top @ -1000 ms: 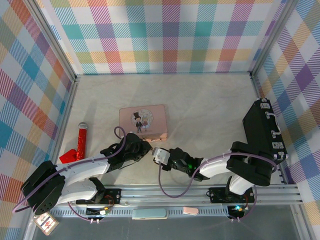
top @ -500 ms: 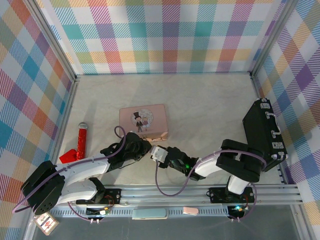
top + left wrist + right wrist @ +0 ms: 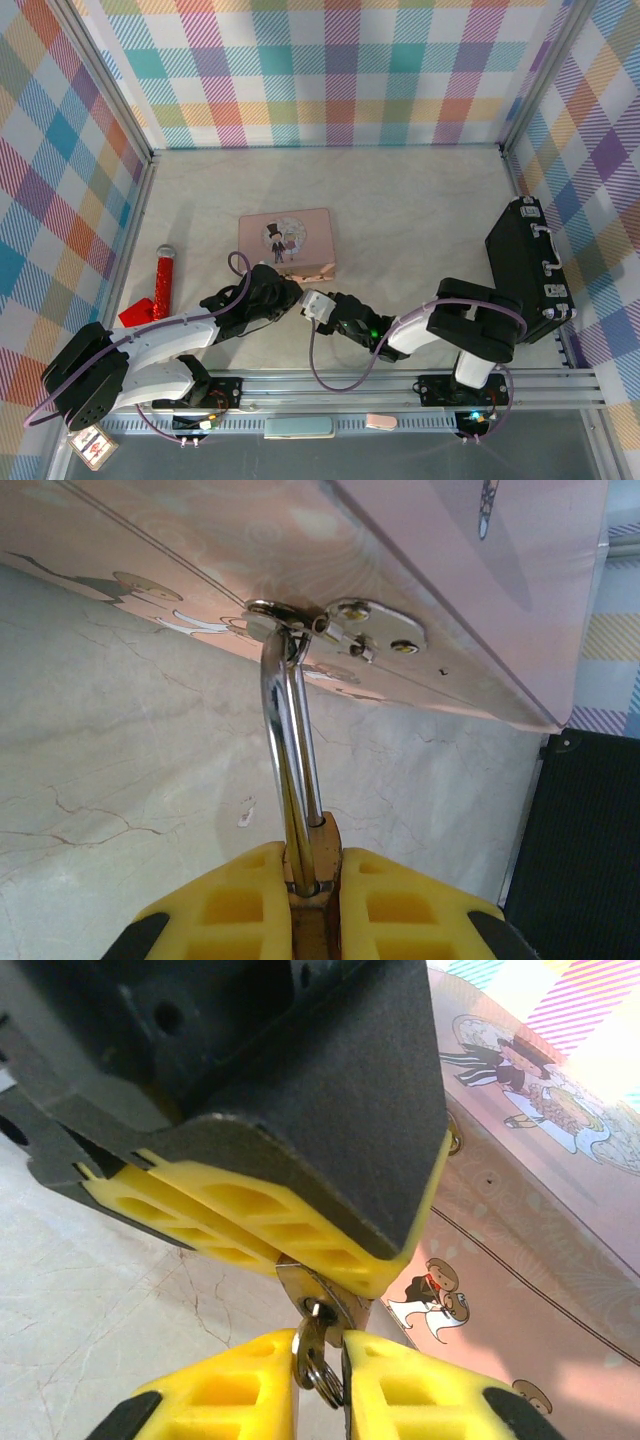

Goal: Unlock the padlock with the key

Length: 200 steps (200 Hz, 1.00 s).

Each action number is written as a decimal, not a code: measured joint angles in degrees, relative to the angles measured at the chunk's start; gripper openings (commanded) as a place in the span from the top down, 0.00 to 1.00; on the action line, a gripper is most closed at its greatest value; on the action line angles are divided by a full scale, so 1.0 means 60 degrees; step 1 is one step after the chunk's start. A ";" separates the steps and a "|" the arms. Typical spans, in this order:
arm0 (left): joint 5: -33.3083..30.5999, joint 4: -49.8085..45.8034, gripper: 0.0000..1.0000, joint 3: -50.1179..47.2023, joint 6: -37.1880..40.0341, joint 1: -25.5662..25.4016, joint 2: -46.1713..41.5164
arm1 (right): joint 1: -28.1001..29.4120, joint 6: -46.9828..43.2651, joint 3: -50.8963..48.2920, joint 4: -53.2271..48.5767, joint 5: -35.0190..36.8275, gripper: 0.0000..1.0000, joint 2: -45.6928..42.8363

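Observation:
The small brass padlock (image 3: 322, 880) is clamped between the yellow fingers of my left gripper (image 3: 318, 920), which is shut on its body. Its silver shackle (image 3: 285, 750) runs up through the hasp (image 3: 370, 630) on the front of the pink tin (image 3: 450, 570). In the right wrist view the padlock's underside (image 3: 335, 1290) pokes out below the left gripper's fingers (image 3: 260, 1210). The thin silver key (image 3: 312, 1345) sits with its tip in the keyhole, and my right gripper (image 3: 320, 1380) is closing on the key. From above, the left gripper (image 3: 290, 292) and right gripper (image 3: 312, 303) meet just in front of the tin (image 3: 285, 240).
A black case (image 3: 525, 270) stands against the right wall. A red-and-silver toy microphone (image 3: 162, 280) and a red scrap (image 3: 135, 313) lie by the left wall. The marble floor behind the tin is open.
The right arm has shifted slightly, and its gripper is still close to the left gripper. The left arm and the tin have stayed put.

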 measured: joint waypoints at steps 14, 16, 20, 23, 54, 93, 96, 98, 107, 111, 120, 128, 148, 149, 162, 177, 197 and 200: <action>0.0004 0.0007 1.00 0.0000 0.0000 0.0007 0.0000 | 0.0000 0.0073 0.0000 0.0055 0.0044 0.83 0.0026; 0.0004 0.0007 1.00 0.0000 0.0000 0.0007 0.0000 | 0.0000 0.0076 0.0000 0.0066 0.0055 0.84 0.0029; 0.0004 0.0007 1.00 0.0000 0.0000 0.0007 0.0000 | 0.0000 0.0120 0.0000 0.0084 0.0073 0.84 0.0040; 0.0004 0.0007 1.00 0.0000 0.0000 0.0007 0.0000 | 0.0000 0.0135 0.0000 0.0102 0.0080 0.85 0.0055; 0.0000 0.0011 1.00 0.0000 0.0000 0.0007 0.0000 | 0.0011 0.0393 0.0029 0.0168 0.0113 0.86 0.0131; -0.0011 0.0029 1.00 0.0000 0.0000 0.0007 0.0000 | 0.0055 0.0962 0.0095 0.0073 0.0208 0.87 0.0131; -0.0011 0.0029 1.00 0.0000 0.0000 0.0007 0.0000 | 0.0058 0.1013 0.0106 0.0055 0.0222 0.87 0.0131; -0.0011 0.0029 1.00 0.0000 0.0000 0.0007 0.0000 | 0.0062 0.1045 0.0113 0.0036 0.0222 0.87 0.0127; -0.0011 0.0029 1.00 0.0000 0.0000 0.0007 0.0000 | 0.0062 0.1217 0.0146 -0.0022 0.0237 0.88 0.0124; -0.0011 0.0033 1.00 0.0000 0.0000 0.0007 0.0000 | 0.0062 0.1286 0.0160 -0.0047 0.0244 0.88 0.0124; -0.0040 0.0033 1.00 0.0000 0.0000 0.0015 0.0000 | 0.0062 0.1472 0.0200 -0.0109 0.0255 0.88 0.0124; -0.0069 0.0040 1.00 0.0000 0.0000 0.0015 0.0000 | 0.0062 0.1668 0.0229 -0.0153 0.0259 0.89 0.0124; -0.0084 0.0036 1.00 0.0000 0.0000 0.0015 0.0000 | 0.0062 0.2237 0.0251 -0.0226 0.0255 0.89 0.0120; -0.0084 0.0036 1.00 0.0000 0.0000 0.0015 0.0000 | 0.0062 0.2255 0.0251 -0.0229 0.0255 0.89 0.0117; -0.0084 0.0044 1.00 0.0000 0.0000 0.0015 0.0000 | 0.0058 0.2637 0.0251 -0.0266 0.0248 0.90 0.0084; -0.0084 0.0073 1.00 0.0000 0.0000 0.0015 0.0000 | 0.0047 0.3038 0.0251 -0.0306 0.0237 0.90 0.0047; -0.0084 0.0098 1.00 0.0000 0.0000 0.0015 0.0000 | -0.0011 0.3650 0.0251 -0.0437 0.0098 0.91 -0.0051; -0.0080 0.0102 1.00 0.0000 0.0000 0.0015 0.0000 | -0.0022 0.3734 0.0251 -0.0477 0.0069 0.91 -0.0069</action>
